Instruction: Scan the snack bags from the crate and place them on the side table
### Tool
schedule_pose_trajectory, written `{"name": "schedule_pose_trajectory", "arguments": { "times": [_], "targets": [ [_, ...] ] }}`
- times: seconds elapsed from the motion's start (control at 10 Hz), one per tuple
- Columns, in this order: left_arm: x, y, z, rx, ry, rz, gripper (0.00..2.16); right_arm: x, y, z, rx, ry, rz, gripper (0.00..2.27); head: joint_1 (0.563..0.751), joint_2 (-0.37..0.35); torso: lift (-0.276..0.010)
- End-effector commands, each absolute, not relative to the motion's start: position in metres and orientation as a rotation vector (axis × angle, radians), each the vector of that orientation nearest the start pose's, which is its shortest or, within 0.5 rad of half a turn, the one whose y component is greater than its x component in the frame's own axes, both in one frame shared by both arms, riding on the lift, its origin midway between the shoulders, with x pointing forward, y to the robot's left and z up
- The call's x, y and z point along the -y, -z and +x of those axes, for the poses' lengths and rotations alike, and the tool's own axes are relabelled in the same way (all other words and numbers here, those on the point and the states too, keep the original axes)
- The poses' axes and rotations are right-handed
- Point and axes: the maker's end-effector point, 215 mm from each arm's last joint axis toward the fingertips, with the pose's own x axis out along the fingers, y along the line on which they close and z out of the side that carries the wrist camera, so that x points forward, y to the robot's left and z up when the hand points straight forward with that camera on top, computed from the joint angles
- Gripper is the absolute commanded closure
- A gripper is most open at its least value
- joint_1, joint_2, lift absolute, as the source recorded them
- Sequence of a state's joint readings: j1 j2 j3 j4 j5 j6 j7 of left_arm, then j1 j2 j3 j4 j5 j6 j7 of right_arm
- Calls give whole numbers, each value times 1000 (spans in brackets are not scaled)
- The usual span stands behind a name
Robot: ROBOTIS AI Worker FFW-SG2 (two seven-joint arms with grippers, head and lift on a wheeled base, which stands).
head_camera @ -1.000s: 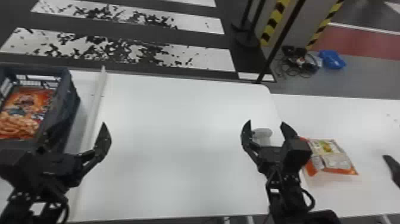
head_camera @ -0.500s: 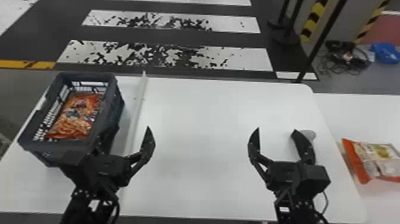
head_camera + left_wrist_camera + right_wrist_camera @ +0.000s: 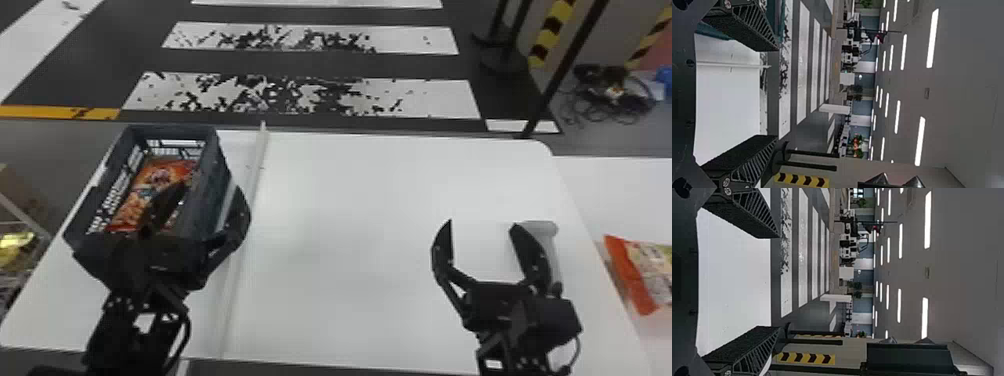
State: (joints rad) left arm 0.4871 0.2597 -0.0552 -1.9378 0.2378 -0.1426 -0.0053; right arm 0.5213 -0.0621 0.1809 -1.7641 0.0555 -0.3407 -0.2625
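Note:
In the head view my left gripper [image 3: 202, 207] is open, its fingers overlapping the near right part of the dark crate [image 3: 200, 197]. An orange snack bag [image 3: 131, 207] lies inside the crate, partly hidden by one finger. My right gripper [image 3: 482, 225] stands open over the white table's right part, beside a grey-white scanner-like object [image 3: 542, 230]. Another orange snack bag [image 3: 635, 275] lies on the side table [image 3: 620, 195] at the right. In the left wrist view the left gripper [image 3: 777, 94] has empty space between its fingers; so does the right gripper [image 3: 779, 282] in the right wrist view.
A pale raised strip [image 3: 250, 210] runs front to back across the table [image 3: 350, 225], just right of the crate. A thin black pole [image 3: 565, 70] rises behind the table's far right corner. Cables lie on the floor beyond.
The head view has swung to the left, so the crate shows fully. Against the table, my left gripper has risen a little. Both grippers have stayed open.

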Motion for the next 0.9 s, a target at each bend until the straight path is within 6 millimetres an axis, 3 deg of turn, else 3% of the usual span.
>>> {"name": "schedule_pose_trajectory", "arguments": {
  "times": [0.0,0.2,0.5,0.8],
  "targets": [
    [-267,334,463,-16,115,19,87,186,399,408,9,53,-17,49,695,50,-50],
    [-299,328,484,-70,118,75,87,186,403,407,1,52,-20,49,695,107,-50],
    [-356,337,511,-210,101,140,83,186,412,405,-15,47,-26,49,695,161,-50],
    [-391,352,531,-315,129,190,83,185,414,405,-21,44,-27,49,695,216,-50]
  ]
}}
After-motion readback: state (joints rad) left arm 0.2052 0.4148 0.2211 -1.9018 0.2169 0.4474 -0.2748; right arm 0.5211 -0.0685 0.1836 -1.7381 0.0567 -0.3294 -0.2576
